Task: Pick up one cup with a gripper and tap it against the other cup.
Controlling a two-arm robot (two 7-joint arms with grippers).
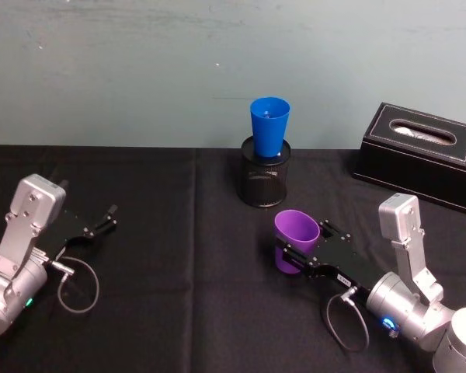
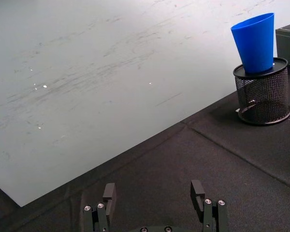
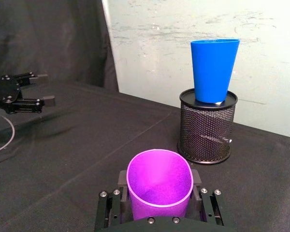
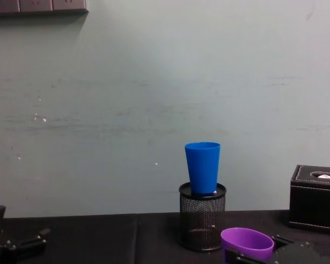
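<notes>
a black-clothed tabletop [image 1: 179, 272] stood before a pale wall. the right gripper [image 1: 304, 247] was clamped on the sides of the purple cup [image 1: 293, 233], mouth upward, in front of and apart from the black mesh pen holder [image 1: 264, 183]. the blue cup [image 1: 269, 124] stood upright in that holder's top. the left gripper [image 1: 101, 220] hung at the left with its jaws wide apart, holding nothing.
</notes>
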